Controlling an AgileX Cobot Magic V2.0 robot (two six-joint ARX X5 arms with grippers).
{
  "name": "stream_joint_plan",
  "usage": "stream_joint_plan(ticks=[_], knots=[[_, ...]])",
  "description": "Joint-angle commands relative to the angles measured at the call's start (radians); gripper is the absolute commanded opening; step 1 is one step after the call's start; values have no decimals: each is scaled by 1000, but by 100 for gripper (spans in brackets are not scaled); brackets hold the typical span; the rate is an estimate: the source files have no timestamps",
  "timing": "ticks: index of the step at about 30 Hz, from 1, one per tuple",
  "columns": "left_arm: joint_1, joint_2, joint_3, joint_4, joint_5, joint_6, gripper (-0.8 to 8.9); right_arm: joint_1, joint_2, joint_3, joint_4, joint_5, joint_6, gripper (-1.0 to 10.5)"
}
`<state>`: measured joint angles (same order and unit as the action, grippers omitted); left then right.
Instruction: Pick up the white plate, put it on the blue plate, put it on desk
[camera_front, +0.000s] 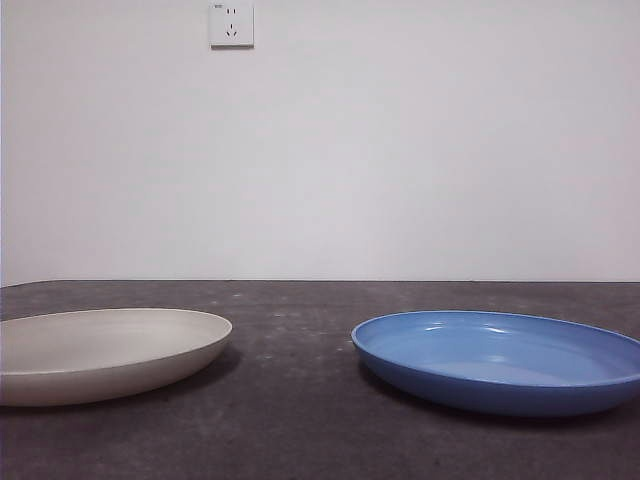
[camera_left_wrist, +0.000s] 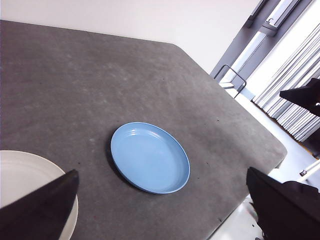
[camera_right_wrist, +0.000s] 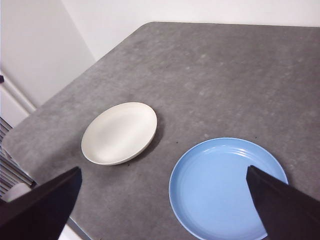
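Note:
The white plate (camera_front: 100, 350) rests flat on the desk (camera_front: 300, 330) at the left, and the blue plate (camera_front: 505, 358) rests flat at the right, a gap of bare desk between them. Neither arm shows in the front view. High above the desk, my left gripper (camera_left_wrist: 165, 210) is open, with the white plate (camera_left_wrist: 25, 180) partly behind one jaw and the blue plate (camera_left_wrist: 150, 157) between the jaws, far below. My right gripper (camera_right_wrist: 165, 210) is also open and high, looking down on the white plate (camera_right_wrist: 120, 132) and the blue plate (camera_right_wrist: 227, 187). Nothing is held.
A white wall with a power socket (camera_front: 231, 24) stands behind the desk. The desk has a rounded corner and edge (camera_left_wrist: 260, 135), beyond which are a floor and window blinds (camera_left_wrist: 295, 95). The other arm's dark part (camera_left_wrist: 305, 95) shows at that side.

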<state>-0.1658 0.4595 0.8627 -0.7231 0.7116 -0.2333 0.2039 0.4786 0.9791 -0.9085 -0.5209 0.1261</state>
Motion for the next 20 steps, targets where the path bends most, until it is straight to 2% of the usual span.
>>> stream_joint_plan(ticks=[1, 8, 13, 18, 20], knots=[[-6, 4, 16, 5, 4, 12, 715, 5, 3, 16, 16, 0, -10, 576], [-1, 39, 29, -18, 3, -102, 712, 5, 3, 16, 17, -3, -2, 576], [17, 171, 90, -121, 2, -82, 711, 5, 3, 16, 16, -3, 5, 576], [57, 323, 167, -217, -106, -30, 710, 5, 3, 16, 11, -3, 6, 576], [72, 377, 188, -236, -119, -20, 710, 5, 3, 16, 8, -3, 5, 576]])
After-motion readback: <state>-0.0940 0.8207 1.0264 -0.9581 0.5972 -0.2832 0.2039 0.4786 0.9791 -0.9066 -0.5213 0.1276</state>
